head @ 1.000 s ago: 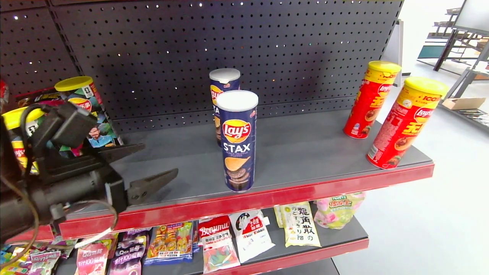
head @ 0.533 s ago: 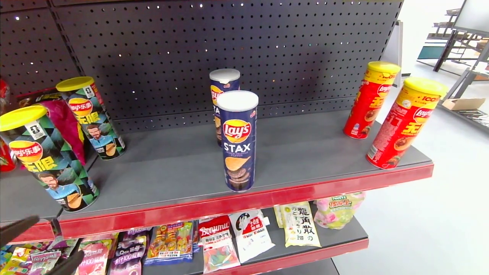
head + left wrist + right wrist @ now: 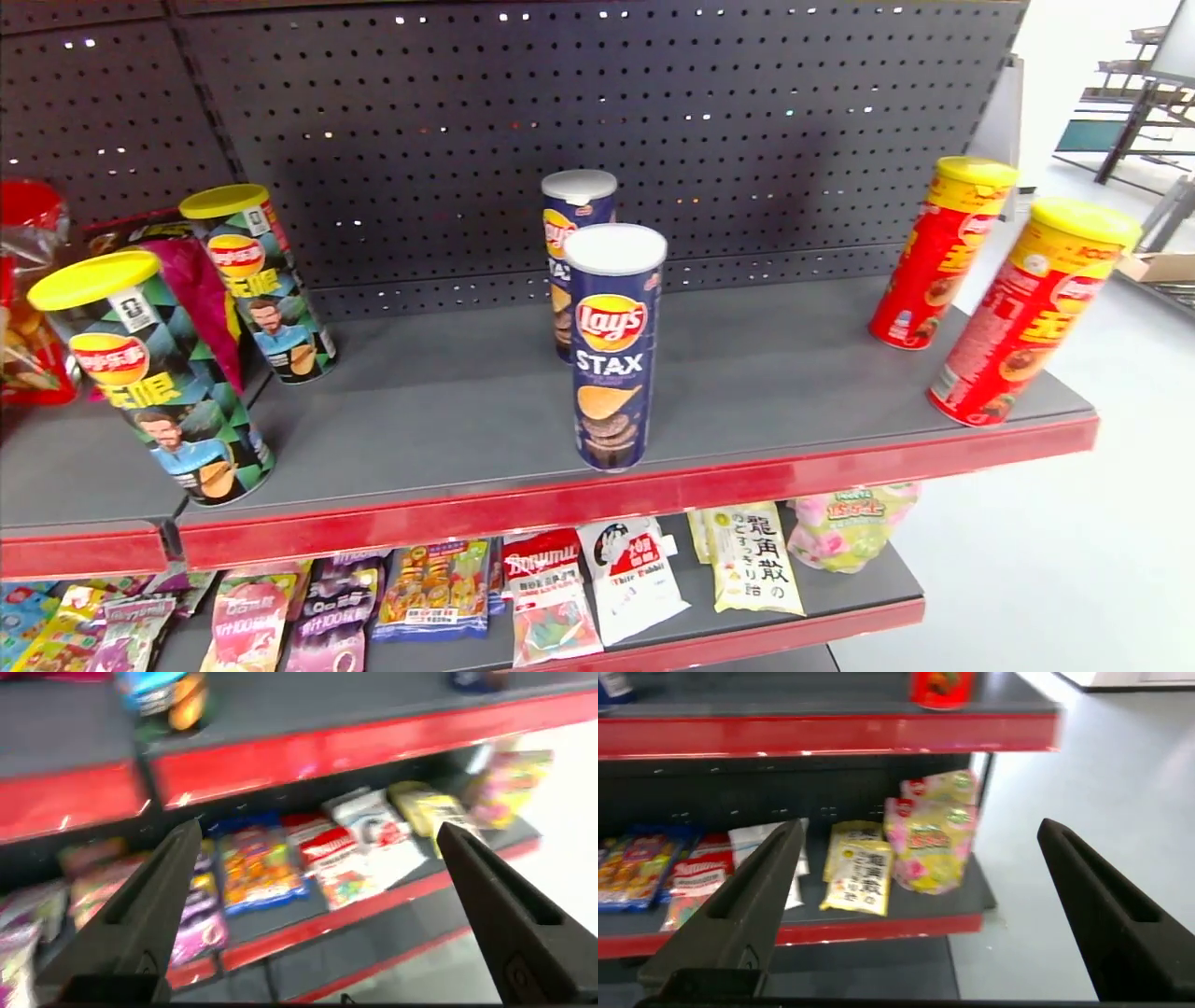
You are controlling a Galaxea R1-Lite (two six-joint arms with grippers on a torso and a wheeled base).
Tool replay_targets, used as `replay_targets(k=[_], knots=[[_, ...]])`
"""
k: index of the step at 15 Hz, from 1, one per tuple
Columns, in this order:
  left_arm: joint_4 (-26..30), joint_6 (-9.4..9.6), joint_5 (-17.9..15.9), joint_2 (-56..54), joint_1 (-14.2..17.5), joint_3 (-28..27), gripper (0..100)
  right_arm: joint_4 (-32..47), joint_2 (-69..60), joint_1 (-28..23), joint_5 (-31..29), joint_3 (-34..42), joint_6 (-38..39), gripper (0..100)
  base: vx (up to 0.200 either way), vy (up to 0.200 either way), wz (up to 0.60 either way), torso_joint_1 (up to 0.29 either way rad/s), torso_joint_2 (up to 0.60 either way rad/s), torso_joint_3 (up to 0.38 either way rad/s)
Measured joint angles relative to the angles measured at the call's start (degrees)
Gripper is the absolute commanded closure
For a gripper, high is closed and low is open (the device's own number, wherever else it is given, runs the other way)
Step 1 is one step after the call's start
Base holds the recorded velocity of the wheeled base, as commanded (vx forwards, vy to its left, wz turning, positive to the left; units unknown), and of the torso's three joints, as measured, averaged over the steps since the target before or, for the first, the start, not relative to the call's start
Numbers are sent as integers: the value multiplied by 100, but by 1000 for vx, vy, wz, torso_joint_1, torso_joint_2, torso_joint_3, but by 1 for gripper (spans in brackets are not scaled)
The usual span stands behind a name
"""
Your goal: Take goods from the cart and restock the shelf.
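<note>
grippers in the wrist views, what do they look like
The left gripper and right gripper look alike. Each has two long, flat-sided fingers in plain matt dark grey to black, broad at the base and tapering to a narrow tip.

- You see two navy cans [image 3: 612, 350] with white lids in the middle of the grey, red-lipped shelf [image 3: 448, 401].
- Your red cans [image 3: 1027, 313] at its right edge have yellow lids.
- Your green cans [image 3: 159, 373] at the left edge show a triangle pattern and yellow lids.
</note>
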Motion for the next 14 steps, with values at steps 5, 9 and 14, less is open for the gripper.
replay_targets(k=[5,9,14], knots=[[-141,79,132,-127,-2,173,0,-5,0,-2,23,0,4,0,0,0,120,1,0,0],[-627,273,383,-143,0,506,0,-65,62,16,146,-224,85,0,0,0,0,0,0,0],[-616,268,402,-129,140,540,0,-62,1763,160,345,-1886,302,0,0,0,0,0,0,0]])
